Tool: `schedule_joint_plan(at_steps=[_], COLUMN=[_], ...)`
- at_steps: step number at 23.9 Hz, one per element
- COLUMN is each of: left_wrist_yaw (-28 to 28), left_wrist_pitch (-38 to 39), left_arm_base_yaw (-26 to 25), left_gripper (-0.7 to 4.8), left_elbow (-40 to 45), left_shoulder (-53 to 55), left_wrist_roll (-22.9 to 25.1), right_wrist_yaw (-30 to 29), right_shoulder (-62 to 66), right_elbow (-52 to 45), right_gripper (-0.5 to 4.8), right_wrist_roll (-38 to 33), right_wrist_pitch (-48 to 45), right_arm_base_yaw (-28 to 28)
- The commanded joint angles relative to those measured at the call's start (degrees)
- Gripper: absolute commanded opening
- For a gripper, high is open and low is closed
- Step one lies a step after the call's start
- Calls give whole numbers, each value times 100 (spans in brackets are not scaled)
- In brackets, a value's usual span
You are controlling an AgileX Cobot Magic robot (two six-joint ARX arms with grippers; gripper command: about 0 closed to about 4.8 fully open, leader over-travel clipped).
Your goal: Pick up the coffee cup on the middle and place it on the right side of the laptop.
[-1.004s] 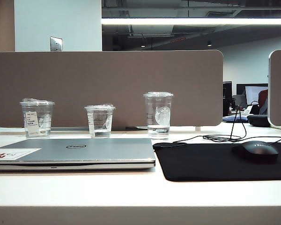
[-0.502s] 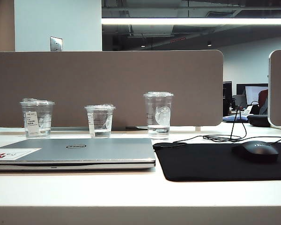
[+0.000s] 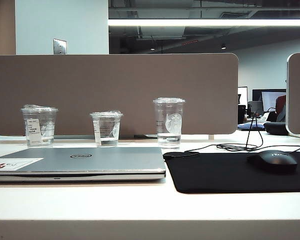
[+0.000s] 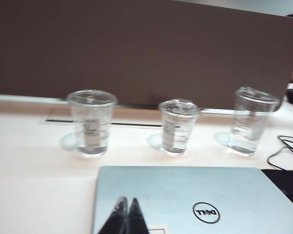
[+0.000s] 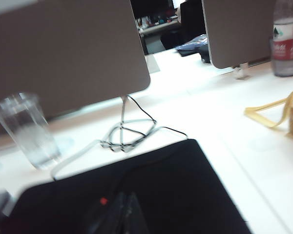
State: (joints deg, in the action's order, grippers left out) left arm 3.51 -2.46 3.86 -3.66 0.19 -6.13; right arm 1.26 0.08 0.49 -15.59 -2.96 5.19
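Observation:
The coffee cup (image 3: 106, 129), short and clear with a wrinkled lid and a white strip, stands in the middle of a row of three cups behind the laptop (image 3: 90, 162). The left wrist view shows the coffee cup (image 4: 177, 126) beyond the silver laptop lid (image 4: 244, 190). My left gripper (image 4: 127, 202) is shut and empty, hovering over the near part of the lid, well short of the cups. My right gripper (image 5: 126, 197) is shut with nothing in it over the black mouse pad (image 5: 176, 185). Neither arm shows in the exterior view.
A labelled cup (image 3: 39, 126) stands at the left and a taller logo cup (image 3: 169, 122) at the right of the row. The black mouse pad (image 3: 225, 172) with a mouse (image 3: 272, 161) and cables (image 3: 240, 146) lies right of the laptop. A brown partition (image 3: 115, 90) runs behind.

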Motion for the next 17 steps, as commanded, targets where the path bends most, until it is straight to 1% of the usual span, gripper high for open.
schedule_joint_plan(at_steps=[1,2,3,4,6,8,9,10,11,12,13,14,15,17], left_wrist_yaw=[-334,-319,-297,-264,-264,-260,-232,-216,-219,-205,-175,-94,186,481], left_wrist_pitch=[802,925,931,925,927,929,922,922,920,863,785,623,380,186], left_arm_base_yaw=[11,17,26,24,24,24,28,28,28,31,31,35,39,114], left_gripper=[-5,-5,-5,-5,-5,-5,-5,-5,-5,-5,-5,-5,-5,-5], left_elbow=[-852,-1239,-1419,-1808,-2164,-2601,-2874,-3102,-3392,-3661,-3777,-3904,-4096,-4446], left_shoulder=[96,260,382,730,1123,1709,2153,2573,3134,3722,4009,4374,4870,5532], left_wrist_roll=[-214,-409,-435,-444,-444,-424,-291,-168,24,153,164,162,160,155], right_wrist_yaw=[-22,-22,-22,-81,-299,-695,-1062,-1220,-1220,-1104,-1104,-1104,-1145,-1331], right_shoulder=[92,275,498,970,1532,2284,2811,3136,3379,3567,3692,3871,4190,4719], right_elbow=[754,1154,1443,1895,2345,2900,3309,3582,3825,4046,4135,4253,4478,4859], right_gripper=[-5,-5,-5,-5,-5,-5,-5,-5,-5,-5,-5,-5,-5,-5], right_wrist_roll=[-859,-802,-688,-431,-240,-153,-96,-48,79,424,549,651,732,870], right_wrist_pitch=[-162,-162,-162,-164,-164,-162,-164,-173,-262,-492,-614,-748,-789,-695], right_arm_base_yaw=[-2,0,0,-2,0,0,-2,-7,-59,-203,-264,-328,-413,-538])
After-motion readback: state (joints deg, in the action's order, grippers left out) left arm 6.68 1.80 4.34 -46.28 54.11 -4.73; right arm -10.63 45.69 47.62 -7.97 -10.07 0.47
